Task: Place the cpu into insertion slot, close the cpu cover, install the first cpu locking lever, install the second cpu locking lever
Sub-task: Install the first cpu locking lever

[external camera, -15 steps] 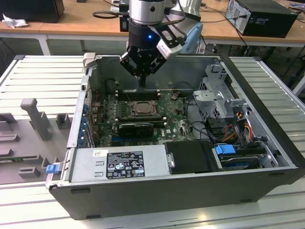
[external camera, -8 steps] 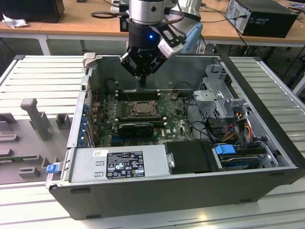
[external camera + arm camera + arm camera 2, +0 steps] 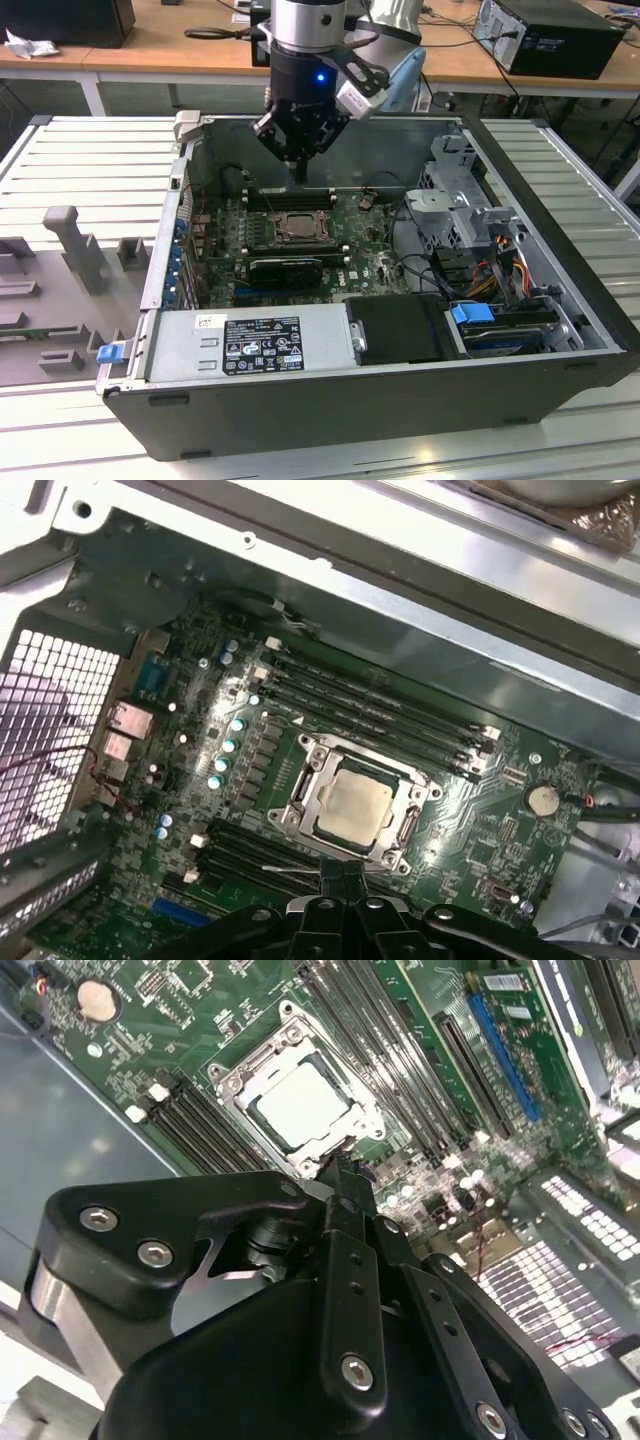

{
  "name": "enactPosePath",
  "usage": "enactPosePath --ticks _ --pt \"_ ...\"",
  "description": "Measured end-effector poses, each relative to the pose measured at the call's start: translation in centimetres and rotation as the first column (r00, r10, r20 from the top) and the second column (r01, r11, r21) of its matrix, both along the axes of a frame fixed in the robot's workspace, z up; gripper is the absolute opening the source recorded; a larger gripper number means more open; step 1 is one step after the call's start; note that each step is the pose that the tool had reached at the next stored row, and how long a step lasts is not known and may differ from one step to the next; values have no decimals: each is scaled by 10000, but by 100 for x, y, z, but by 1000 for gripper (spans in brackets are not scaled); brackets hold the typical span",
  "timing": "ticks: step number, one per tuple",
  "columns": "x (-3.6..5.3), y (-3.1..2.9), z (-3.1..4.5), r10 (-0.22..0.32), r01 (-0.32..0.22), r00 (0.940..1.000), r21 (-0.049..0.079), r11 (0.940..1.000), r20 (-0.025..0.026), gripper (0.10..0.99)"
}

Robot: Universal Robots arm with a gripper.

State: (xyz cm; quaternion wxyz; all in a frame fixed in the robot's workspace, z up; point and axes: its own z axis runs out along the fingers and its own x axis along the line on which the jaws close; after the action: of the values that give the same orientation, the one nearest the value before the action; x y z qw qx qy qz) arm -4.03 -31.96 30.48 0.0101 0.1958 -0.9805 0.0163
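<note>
cpu (image 3: 352, 808) in insertion slot (image 3: 302, 802), pincer (image 3: 298, 172) near

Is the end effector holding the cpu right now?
No, in the first wrist view the cpu sits in the insertion slot on the board, apart from the end effector.

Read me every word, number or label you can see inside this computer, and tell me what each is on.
On the power supply box, black label: print too small to read.
Beside it, white sticker: too small.
On the circuit board, markings: blurred, unreadable.
On the chip: nothing legible.
</note>
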Motion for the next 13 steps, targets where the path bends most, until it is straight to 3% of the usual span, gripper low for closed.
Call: enactPosePath --ticks 4,13 --pt "-81 -5 -17 186 -186 9998 5 9998 70 106" --pt "-164 -10 -37 190 -190 9998 10 9998 87 106"
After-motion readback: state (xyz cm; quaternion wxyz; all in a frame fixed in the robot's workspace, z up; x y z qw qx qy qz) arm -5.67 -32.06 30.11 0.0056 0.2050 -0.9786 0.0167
